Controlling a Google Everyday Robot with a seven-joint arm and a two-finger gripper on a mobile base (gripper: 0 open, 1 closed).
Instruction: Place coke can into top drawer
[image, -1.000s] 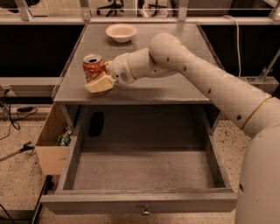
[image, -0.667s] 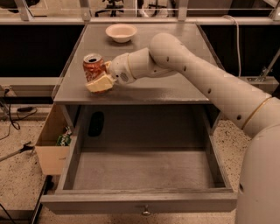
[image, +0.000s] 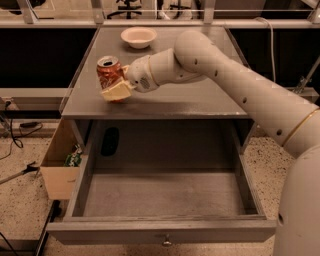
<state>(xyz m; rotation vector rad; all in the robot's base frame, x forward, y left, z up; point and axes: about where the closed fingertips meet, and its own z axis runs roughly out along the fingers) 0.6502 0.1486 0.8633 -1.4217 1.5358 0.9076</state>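
Observation:
The coke can (image: 109, 71), red-orange with a silver top, is at the left front of the grey cabinet top (image: 200, 100), tilted a little. My gripper (image: 113, 86) is shut on the can from its right side; one cream finger (image: 118, 91) lies across the can's lower front and the other is hidden behind it. The top drawer (image: 160, 231) is pulled fully open below, with its small round knob (image: 166, 243) at the centre of the front panel. Only a dark object lies on its floor.
A cream round bowl (image: 138, 36) stands at the back of the cabinet top. A dark object (image: 110, 141) lies on the drawer's floor at the back left. A cardboard box (image: 57, 172) with a green item stands on the floor at the left.
The gripper and the can have shifted slightly up and to the right; the can is being lifted off the top.

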